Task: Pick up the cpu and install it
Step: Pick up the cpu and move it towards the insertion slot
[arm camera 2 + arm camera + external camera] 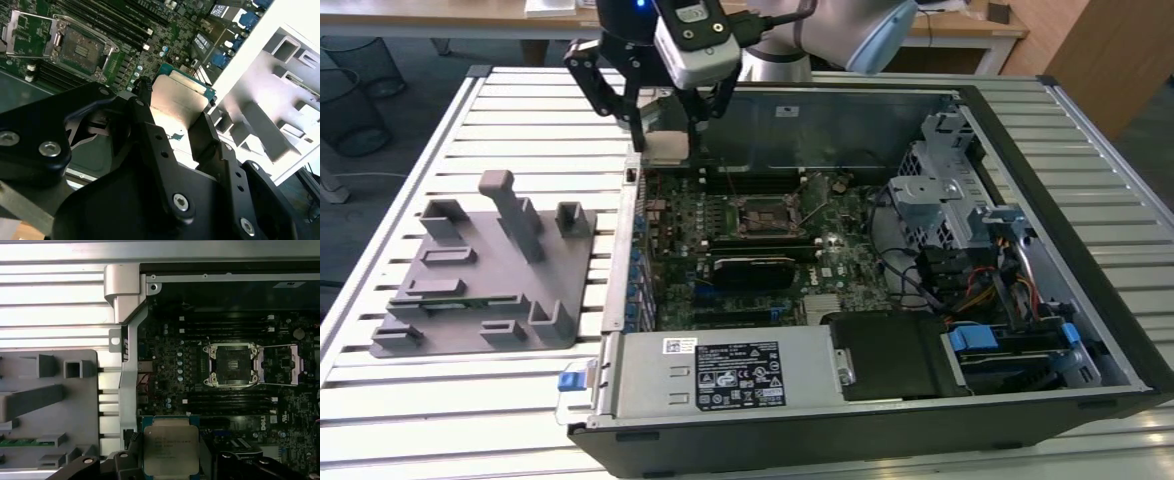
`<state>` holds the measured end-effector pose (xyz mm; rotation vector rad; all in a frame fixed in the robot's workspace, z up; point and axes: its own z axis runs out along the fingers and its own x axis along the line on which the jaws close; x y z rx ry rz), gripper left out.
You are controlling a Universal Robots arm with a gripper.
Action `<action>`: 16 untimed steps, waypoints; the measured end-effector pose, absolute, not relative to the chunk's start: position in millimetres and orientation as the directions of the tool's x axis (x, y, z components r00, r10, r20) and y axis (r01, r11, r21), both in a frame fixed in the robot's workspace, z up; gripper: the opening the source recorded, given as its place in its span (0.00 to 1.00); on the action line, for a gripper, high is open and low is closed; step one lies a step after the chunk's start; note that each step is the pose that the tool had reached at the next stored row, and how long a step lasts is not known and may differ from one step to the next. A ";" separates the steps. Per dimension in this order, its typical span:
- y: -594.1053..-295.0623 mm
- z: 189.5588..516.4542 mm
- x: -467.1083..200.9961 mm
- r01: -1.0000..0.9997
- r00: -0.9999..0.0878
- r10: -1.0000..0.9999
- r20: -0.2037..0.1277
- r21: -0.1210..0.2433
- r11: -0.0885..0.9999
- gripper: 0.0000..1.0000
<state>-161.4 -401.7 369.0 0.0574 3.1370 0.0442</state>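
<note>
Here, the gripper point(670, 128) is clenched on the cpu point(170, 450), gripping it by two opposite edges. The chip hangs above the motherboard's point(761, 260) edge, at the exterior view's left, near the case wall point(131, 365). The open socket point(231, 365) lies well apart, further right in that view. The chip is judged light, stiff and fragile underneath. Edge holds suit it, since the flat metal top looks slick.
</note>
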 end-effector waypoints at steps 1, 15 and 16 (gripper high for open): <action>-401.7 368.9 -159.4 0.037 -0.999 0.037 -0.003 0.028 0.999 0.54; -401.7 368.7 -134.4 0.036 -0.999 0.037 -0.003 0.028 0.999 0.54; -401.7 368.7 -132.6 0.037 -0.999 0.037 -0.003 0.028 0.999 0.54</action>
